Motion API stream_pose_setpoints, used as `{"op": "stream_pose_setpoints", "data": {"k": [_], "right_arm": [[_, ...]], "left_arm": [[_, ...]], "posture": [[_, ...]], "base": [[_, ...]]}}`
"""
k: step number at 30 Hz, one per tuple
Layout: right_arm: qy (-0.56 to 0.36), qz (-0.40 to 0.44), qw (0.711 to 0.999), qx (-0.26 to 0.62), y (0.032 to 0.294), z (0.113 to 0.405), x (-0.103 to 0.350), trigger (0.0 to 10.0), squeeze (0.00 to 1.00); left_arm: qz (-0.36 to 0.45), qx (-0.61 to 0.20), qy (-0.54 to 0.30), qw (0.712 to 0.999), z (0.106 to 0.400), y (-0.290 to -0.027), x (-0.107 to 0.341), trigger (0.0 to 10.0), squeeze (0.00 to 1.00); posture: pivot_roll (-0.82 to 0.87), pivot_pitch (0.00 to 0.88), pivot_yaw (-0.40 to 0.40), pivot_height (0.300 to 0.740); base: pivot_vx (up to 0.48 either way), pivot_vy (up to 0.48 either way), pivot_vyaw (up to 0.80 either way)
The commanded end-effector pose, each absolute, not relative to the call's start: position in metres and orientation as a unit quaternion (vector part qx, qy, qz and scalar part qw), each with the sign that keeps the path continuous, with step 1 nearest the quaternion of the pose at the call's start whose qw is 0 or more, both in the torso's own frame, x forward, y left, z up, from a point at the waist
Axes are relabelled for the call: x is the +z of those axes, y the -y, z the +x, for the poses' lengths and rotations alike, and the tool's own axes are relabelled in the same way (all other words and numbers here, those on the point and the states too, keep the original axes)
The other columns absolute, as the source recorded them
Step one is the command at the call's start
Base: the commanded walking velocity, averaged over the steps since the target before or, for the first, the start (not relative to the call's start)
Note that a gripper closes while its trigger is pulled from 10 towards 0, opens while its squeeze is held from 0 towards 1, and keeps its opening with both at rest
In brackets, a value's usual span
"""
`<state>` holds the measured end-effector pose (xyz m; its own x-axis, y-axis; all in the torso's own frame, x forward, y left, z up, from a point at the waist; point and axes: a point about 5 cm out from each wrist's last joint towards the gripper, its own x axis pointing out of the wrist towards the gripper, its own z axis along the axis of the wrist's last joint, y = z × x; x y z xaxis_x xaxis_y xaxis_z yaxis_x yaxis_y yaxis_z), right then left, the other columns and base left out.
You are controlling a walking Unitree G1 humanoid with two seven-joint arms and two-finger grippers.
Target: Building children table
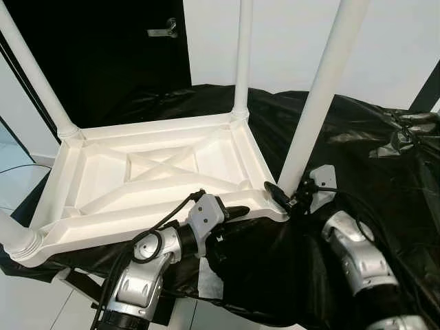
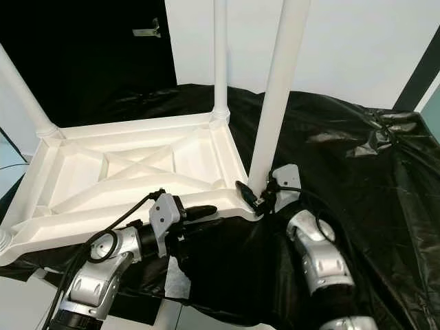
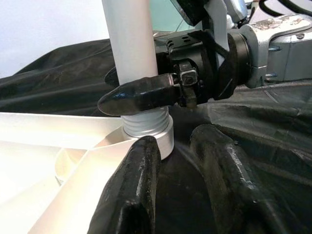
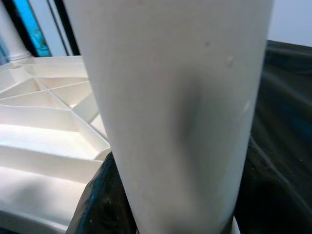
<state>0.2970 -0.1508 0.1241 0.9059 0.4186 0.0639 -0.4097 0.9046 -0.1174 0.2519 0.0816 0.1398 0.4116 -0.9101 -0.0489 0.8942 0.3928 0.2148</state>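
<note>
From the head cam I've got the white tabletop (image 1: pixel 158 172) lying upside down on the black sheet (image 1: pixel 371 165), ribs up, with legs standing at its corners. My right pincer (image 1: pixel 285 196) is at the near right corner, pinching the base of the leg (image 1: pixel 323 82) there. The left pincer (image 1: pixel 234 211) sits just beside the tabletop's near edge. Left wrist cam: its two fingers (image 3: pixel 131 195) are spread a bit, one against the edge, pointing at the leg's threaded collar (image 3: pixel 146 129). Right wrist cam is mostly that leg (image 4: pixel 175 107), up close.
</note>
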Motion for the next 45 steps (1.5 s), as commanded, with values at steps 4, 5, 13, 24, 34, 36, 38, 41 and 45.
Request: {"op": "stream_pose_setpoints", "data": {"k": [4,5,13,24,34,36,38,41,45], "right_arm": [[0.017,-0.053,0.994,0.092,0.148,0.293,0.114,10.0,0.00],[0.011,-0.045,0.998,0.041,0.147,0.291,0.112,10.0,0.00],[0.010,-0.023,1.000,0.004,0.132,0.285,0.112,10.0,0.00],[0.026,-0.016,0.999,0.024,0.130,0.282,0.120,10.0,1.00],[0.045,-0.020,0.983,0.175,0.146,0.277,0.128,10.0,1.00],[0.049,-0.024,0.975,0.215,0.149,0.278,0.130,10.0,1.00],[0.047,-0.026,0.967,0.248,0.150,0.281,0.132,10.0,1.00],[0.046,-0.028,0.964,0.260,0.150,0.282,0.133,10.0,1.00],[0.036,-0.071,0.949,0.304,0.155,0.297,0.134,10.0,0.00]], "left_arm": [[0.106,-0.501,0.046,0.858,0.255,-0.083,0.141,10.0,0.00],[0.107,-0.501,0.047,0.858,0.256,-0.083,0.142,10.0,0.00],[0.103,-0.492,0.050,0.863,0.257,-0.082,0.142,10.0,0.00],[0.106,-0.488,0.050,0.865,0.257,-0.084,0.144,10.0,0.00],[0.108,-0.486,0.051,0.866,0.257,-0.086,0.146,10.0,0.00],[0.106,-0.485,0.051,0.866,0.257,-0.086,0.146,10.0,0.00],[0.104,-0.486,0.051,0.866,0.257,-0.085,0.146,10.0,0.00],[0.104,-0.486,0.051,0.866,0.257,-0.085,0.146,10.0,0.00],[0.104,-0.487,0.053,0.866,0.258,-0.084,0.147,10.0,0.00]], "posture": [[-0.01,0.000,-0.002,0.740],[-0.01,0.000,-0.009,0.740],[0.00,0.000,-0.016,0.740],[0.01,0.000,-0.022,0.740],[0.00,0.000,-0.026,0.740],[0.00,0.000,-0.023,0.740],[0.00,0.000,-0.022,0.740],[0.00,0.000,-0.022,0.740],[-0.01,0.000,-0.018,0.740]], "base": [[0.000,0.000,0.00],[0.000,0.000,0.00],[0.000,0.000,0.00],[0.000,0.000,0.00],[0.000,0.000,0.00],[0.000,0.000,0.00],[0.000,0.000,0.00],[0.000,0.000,0.00],[0.000,0.000,0.00]]}}
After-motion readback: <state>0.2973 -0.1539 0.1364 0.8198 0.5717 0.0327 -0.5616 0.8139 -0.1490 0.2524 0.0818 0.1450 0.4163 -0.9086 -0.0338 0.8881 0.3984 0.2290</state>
